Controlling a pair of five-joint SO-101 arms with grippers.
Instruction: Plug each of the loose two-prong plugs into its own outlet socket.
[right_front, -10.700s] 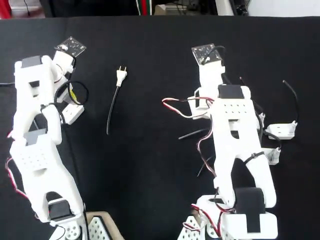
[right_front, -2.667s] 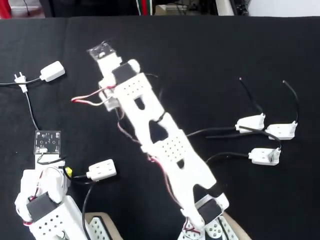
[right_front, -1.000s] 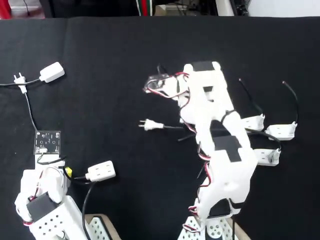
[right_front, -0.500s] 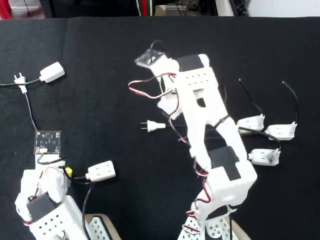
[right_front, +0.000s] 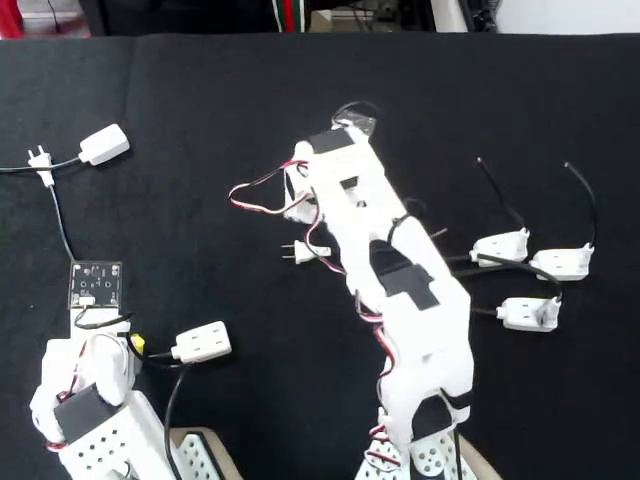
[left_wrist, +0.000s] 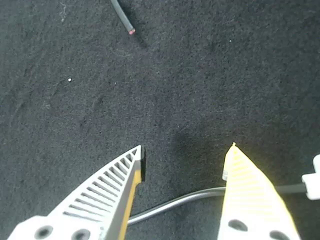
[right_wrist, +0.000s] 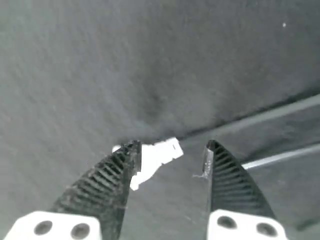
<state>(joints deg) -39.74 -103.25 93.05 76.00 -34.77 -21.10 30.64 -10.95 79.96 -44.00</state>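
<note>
A loose white two-prong plug (right_front: 301, 252) lies mid-table, its black cord running off under the right arm (right_front: 385, 265). In the right wrist view my right gripper (right_wrist: 172, 145) is open above this plug (right_wrist: 154, 156), which lies between the fingers, closer to one. Another plug (right_front: 40, 158) lies at the far left beside a white socket (right_front: 104, 143). My left gripper (left_wrist: 186, 147) is open over bare cloth, with a black cord (left_wrist: 190, 197) crossing under it. A white outlet socket (right_front: 204, 340) lies beside the left arm (right_front: 90, 400).
Three white sockets (right_front: 501, 245), (right_front: 561, 262), (right_front: 526, 313) with black cords sit at the right. A cut cord end (left_wrist: 131, 31) lies ahead of the left gripper. Black cloth covers the table (right_front: 200, 80).
The right arm has swung its wrist above the middle plug, which has shifted from where it lay. The left arm has moved back.
</note>
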